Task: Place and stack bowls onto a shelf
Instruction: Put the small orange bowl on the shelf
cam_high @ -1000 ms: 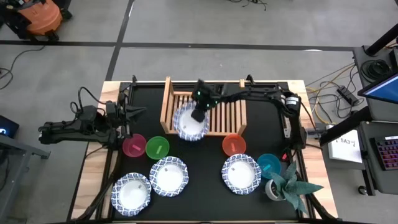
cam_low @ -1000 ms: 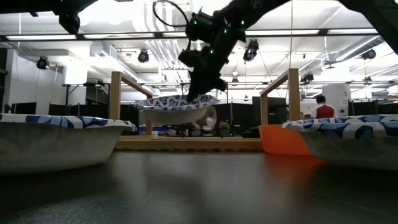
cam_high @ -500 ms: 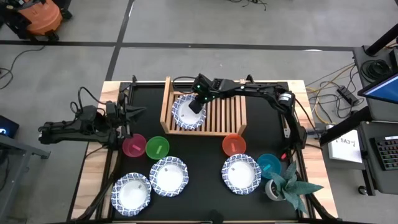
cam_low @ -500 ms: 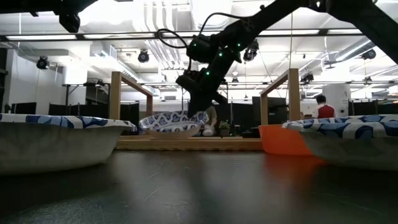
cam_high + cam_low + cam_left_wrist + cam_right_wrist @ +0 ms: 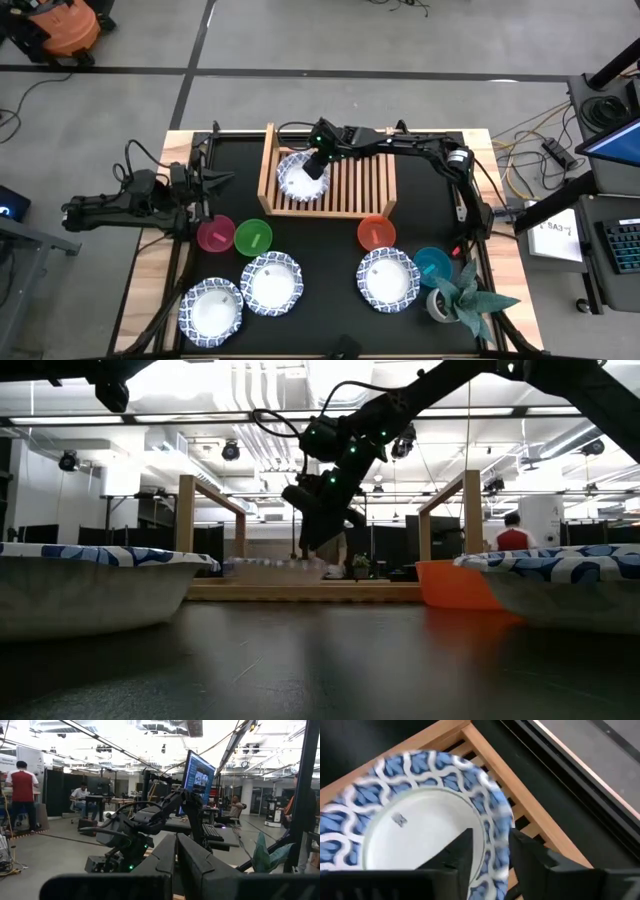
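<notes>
From the high view, my right gripper point(image 5: 314, 167) is out over the shelf point(image 5: 372, 186), at its left end, with the blue-rimmed bowl point(image 5: 297, 179) lying on the slats directly under and just left of the jaws. The arm reaches in from the right, so the way clear of the bowl is up and back to the right. My left gripper point(image 5: 213, 181) waits well apart, off the shelf's left side, near the pink bowl point(image 5: 215, 235) and green bowl point(image 5: 253, 237). On the near worktop point(image 5: 330, 250) three more patterned bowls remain unplaced; the nearest to my right arm is the one point(image 5: 388, 278) beside the red bowl point(image 5: 376, 232) and the teal bowl point(image 5: 432, 265).

In the low view, the bowl point(image 5: 272, 568) sits level on the shelf base between the two upright rails, with the right gripper point(image 5: 318, 528) touching its right rim from above.

The left wrist view shows only the left arm's own fingers pressed together with nothing between them, and the right arm and the room beyond.

The right wrist view shows the jaws straddling the bowl's rim point(image 5: 492, 827), one finger inside, one outside, set apart and letting go of it. The bowl is white inside with a blue wave-patterned rim, wide and shallow. I judge it seated and being released.
</notes>
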You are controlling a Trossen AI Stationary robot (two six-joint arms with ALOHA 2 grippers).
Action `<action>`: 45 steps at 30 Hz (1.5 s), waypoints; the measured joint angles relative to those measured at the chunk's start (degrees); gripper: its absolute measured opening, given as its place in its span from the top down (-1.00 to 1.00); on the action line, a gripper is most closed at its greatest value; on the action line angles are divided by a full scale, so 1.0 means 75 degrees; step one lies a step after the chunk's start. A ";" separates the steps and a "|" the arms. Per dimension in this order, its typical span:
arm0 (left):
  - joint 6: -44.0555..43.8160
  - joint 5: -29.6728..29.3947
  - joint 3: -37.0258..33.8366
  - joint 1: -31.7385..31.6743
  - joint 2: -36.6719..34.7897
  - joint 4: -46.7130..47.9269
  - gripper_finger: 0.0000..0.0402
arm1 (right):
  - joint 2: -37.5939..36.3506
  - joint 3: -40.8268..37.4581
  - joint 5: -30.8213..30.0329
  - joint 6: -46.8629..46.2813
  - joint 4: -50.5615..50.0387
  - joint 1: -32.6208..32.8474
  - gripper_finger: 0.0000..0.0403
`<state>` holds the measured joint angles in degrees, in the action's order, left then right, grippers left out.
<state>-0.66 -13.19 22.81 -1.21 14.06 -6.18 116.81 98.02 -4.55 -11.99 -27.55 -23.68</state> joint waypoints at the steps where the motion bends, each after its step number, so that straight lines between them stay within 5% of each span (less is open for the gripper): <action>1: 0.0001 0.0000 0.0000 0.0000 0.0000 -0.0005 1.00 | -0.0004 0.0000 -0.0001 0.0000 0.0000 0.0000 0.34; 11: 0.0003 0.0001 0.0000 0.0000 0.0015 -0.0006 1.00 | -0.0898 0.0003 0.0967 -0.0742 -0.1004 0.0524 0.20; 23: 0.0023 0.0003 0.0000 -0.0001 0.0055 0.0003 1.00 | -0.1961 0.0010 0.1090 -0.3579 -0.2232 0.3004 0.31; 34: 0.0028 0.0003 0.0000 0.0000 0.0085 -0.0014 1.00 | -0.1164 0.0006 0.0629 -0.6267 -0.5292 0.4132 0.29; 45: 0.0163 0.0003 0.0000 0.0000 0.0099 -0.0032 1.00 | 0.0097 -0.0002 0.0574 -0.6123 -0.6003 0.4036 0.29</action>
<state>0.56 -13.17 22.81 -1.21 14.81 -6.42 117.54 98.00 -0.24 -57.91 -72.58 6.59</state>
